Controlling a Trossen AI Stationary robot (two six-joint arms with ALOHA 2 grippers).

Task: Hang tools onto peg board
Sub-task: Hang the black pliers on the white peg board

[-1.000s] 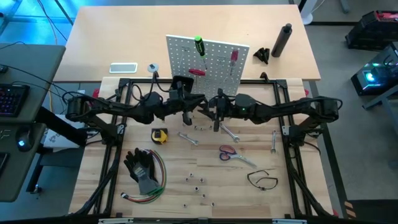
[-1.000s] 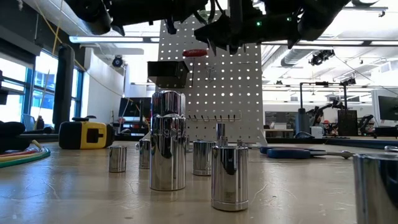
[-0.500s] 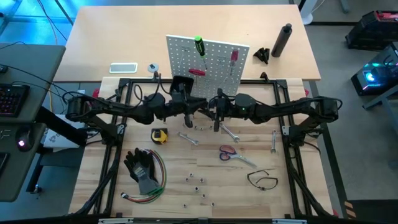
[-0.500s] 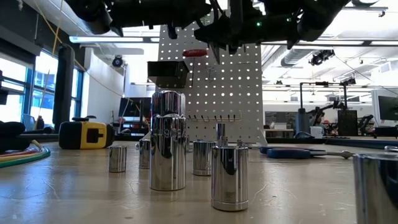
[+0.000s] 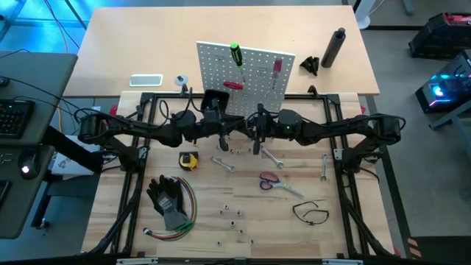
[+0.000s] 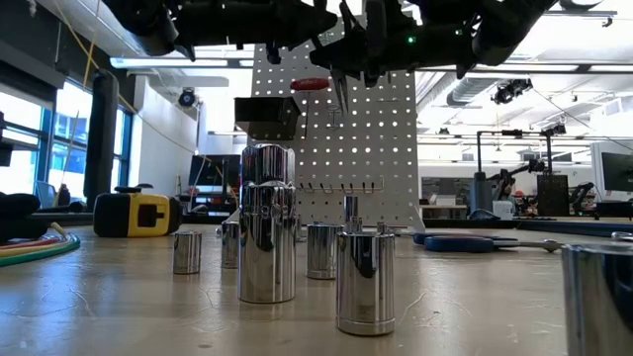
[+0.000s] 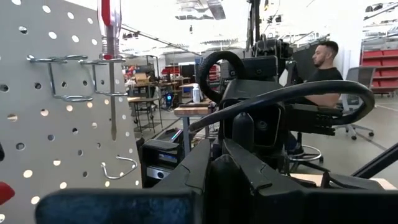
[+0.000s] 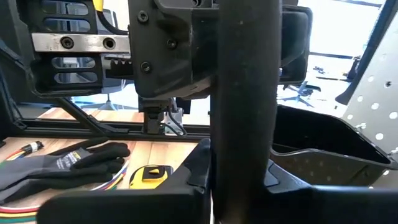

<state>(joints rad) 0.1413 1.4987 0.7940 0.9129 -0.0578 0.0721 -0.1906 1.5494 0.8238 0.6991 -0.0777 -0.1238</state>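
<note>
Windows left; grey floor; workbenches behind.

The peg board stands upright at the far middle of the table, with a bin on its front and the two arms meeting just before it. Nearer lie a tape measure at left, wrenches and scissors in the middle, and a pair of glasses at right. Gloves lie near left, beside small metal bits.
</note>
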